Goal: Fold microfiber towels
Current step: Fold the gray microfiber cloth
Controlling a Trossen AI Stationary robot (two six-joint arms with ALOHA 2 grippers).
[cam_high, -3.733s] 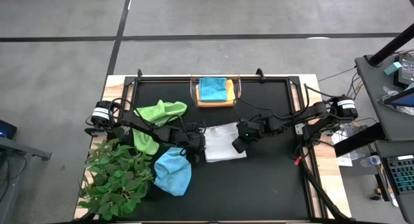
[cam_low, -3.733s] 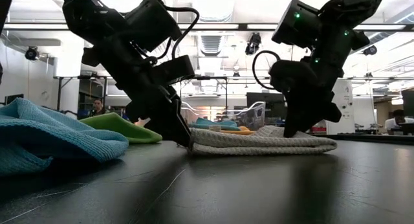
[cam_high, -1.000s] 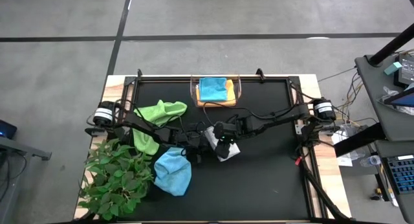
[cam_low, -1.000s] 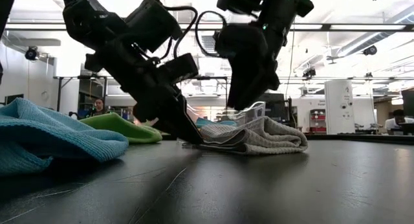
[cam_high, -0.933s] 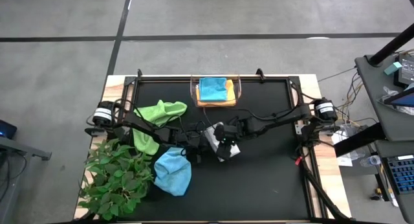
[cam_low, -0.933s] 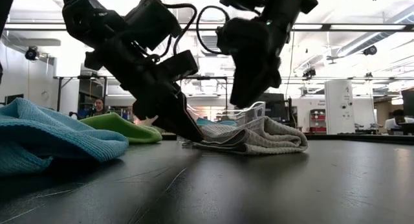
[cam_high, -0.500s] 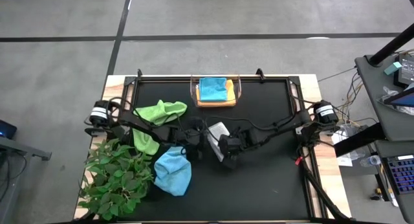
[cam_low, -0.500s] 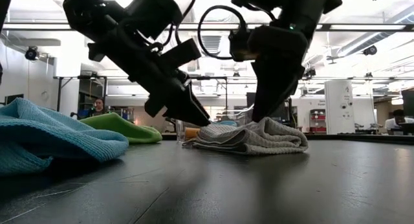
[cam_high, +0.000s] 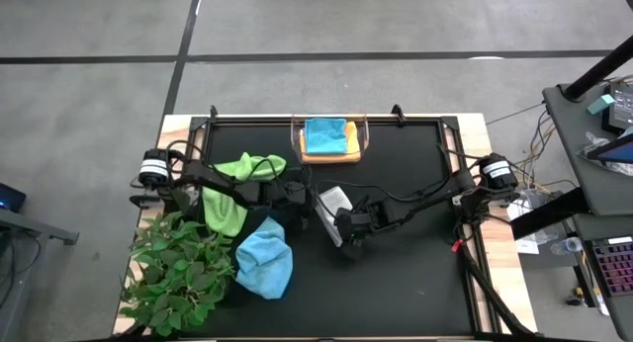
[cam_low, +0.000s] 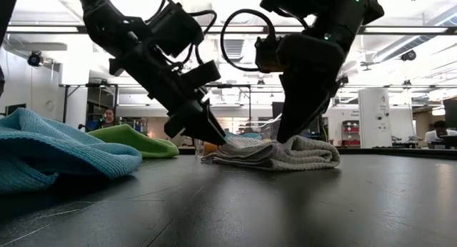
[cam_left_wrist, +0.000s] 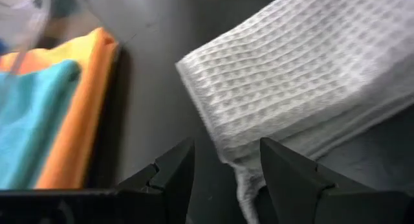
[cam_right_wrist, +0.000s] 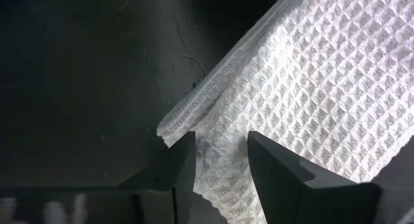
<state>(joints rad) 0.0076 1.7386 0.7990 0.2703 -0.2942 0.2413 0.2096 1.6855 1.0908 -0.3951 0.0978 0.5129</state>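
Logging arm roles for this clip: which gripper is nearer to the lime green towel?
Left. The left gripper sits just right of the lime green towel, while the right gripper is farther right, at the grey-white towel.

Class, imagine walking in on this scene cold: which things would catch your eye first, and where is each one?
First, the pale grey-white towel, folded at the middle of the black table, with the left gripper and right gripper both down at it, fingers apart. Next, the leafy green plant at the near left corner, beside the rumpled light blue towel and lime green towel.
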